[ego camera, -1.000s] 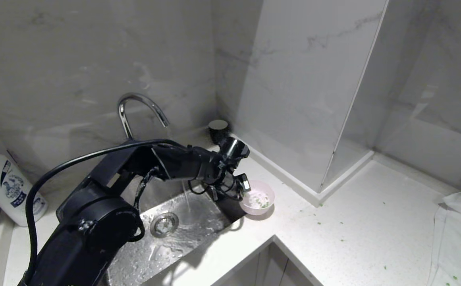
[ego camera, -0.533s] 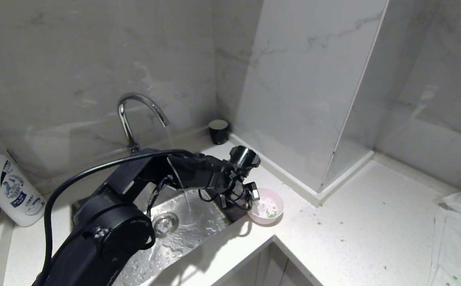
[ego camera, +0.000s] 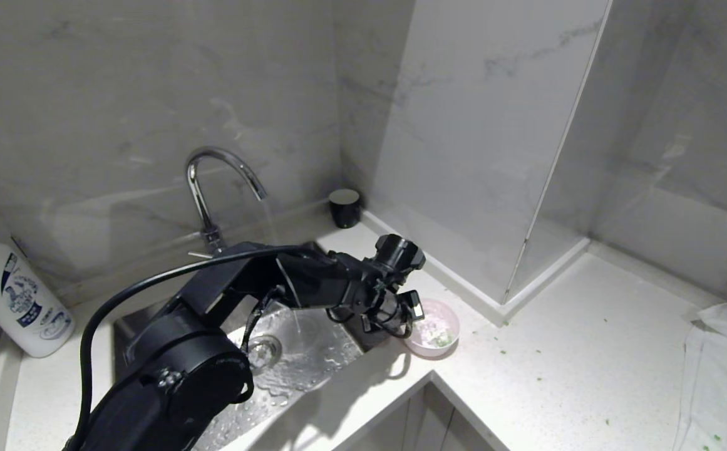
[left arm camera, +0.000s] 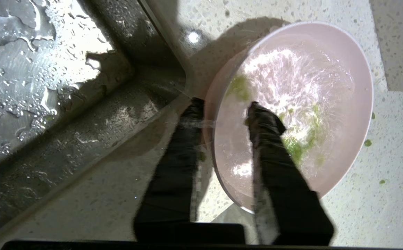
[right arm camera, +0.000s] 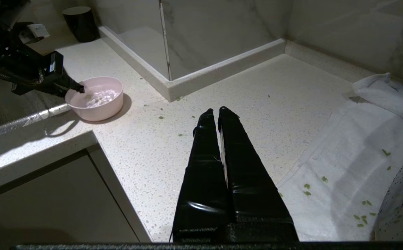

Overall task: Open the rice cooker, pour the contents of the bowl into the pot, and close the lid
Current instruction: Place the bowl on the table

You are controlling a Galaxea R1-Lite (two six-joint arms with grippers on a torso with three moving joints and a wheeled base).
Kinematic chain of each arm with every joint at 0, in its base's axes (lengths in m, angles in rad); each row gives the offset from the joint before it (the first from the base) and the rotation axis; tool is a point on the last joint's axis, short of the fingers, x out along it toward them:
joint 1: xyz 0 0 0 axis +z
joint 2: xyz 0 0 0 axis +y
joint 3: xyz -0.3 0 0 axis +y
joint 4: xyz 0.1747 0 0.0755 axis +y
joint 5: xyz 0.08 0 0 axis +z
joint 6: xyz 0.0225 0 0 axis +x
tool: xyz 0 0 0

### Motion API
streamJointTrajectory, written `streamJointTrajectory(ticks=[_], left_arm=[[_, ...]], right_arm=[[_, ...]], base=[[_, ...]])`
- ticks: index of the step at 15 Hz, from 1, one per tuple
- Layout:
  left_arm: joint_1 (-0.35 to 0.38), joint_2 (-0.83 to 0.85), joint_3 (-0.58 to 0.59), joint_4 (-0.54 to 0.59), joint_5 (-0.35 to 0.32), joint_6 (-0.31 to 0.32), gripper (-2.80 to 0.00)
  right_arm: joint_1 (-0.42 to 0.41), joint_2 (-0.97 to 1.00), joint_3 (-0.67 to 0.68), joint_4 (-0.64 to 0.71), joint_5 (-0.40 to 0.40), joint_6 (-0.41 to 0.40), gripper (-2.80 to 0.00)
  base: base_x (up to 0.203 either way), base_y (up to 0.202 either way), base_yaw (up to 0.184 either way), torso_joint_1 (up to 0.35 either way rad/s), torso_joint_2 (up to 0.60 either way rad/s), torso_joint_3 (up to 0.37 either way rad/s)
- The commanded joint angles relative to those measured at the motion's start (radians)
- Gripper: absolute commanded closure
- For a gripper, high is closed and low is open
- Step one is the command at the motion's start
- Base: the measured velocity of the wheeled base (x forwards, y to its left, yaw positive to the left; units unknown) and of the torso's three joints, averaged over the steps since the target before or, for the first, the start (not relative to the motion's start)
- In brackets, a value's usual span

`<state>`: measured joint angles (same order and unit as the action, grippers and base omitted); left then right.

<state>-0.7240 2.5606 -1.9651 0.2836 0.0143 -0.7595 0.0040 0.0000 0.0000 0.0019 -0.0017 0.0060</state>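
The left gripper (left arm camera: 222, 107) straddled the rim of the bowl (left arm camera: 329, 52) at the frame's middle, fingers (left arm camera: 270, 156) slightly parted, one inside and one outside; whether they gripped it was unclear. The bowl sat on the counter (ego camera: 557, 376) beside the sink (ego camera: 313, 357), holding water and green bits (left arm camera: 296, 147). The right gripper (right arm camera: 215, 111), fingers pressed together and empty, hung at lower centre.

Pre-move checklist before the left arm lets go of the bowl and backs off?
1. Bowl resting flat on the counter: ok.
2. Left gripper clear of the rim: not ok, fingers straddle it.
3. Bowl clear of the sink edge: ok, but close.
4. Green bits inside, in water: ok; some scattered on the counter.
5. Tap off: not ok, running.
6. Rice cooker in view: not ok.
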Motion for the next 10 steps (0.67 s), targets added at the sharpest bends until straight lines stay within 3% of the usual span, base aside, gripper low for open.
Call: streamJointTrajectory(ticks=[1, 6, 10], left_arm=[[0.003, 0.004, 0.002, 0.005, 0.001, -0.004, -2.80], [0.024, -0.038, 0.004, 0.044, 0.003, -0.013, -2.80], [0.097, -0.162, 0.027, 0.114, 0.001, -0.029, -2.80]], right_arm=[[0.001, 0.000, 0.002, 0.001, 0.000, 0.000, 0.00], [0.001, 0.000, 0.002, 0.000, 0.000, 0.000, 0.00], [0.001, 0.000, 0.002, 0.000, 0.000, 0.000, 0.00]], base=[[0.000, 0.000, 0.000, 0.000, 0.00, 0.000], [0.000, 0.000, 0.000, 0.000, 0.00, 0.000], [0.000, 0.000, 0.000, 0.000, 0.00, 0.000]])
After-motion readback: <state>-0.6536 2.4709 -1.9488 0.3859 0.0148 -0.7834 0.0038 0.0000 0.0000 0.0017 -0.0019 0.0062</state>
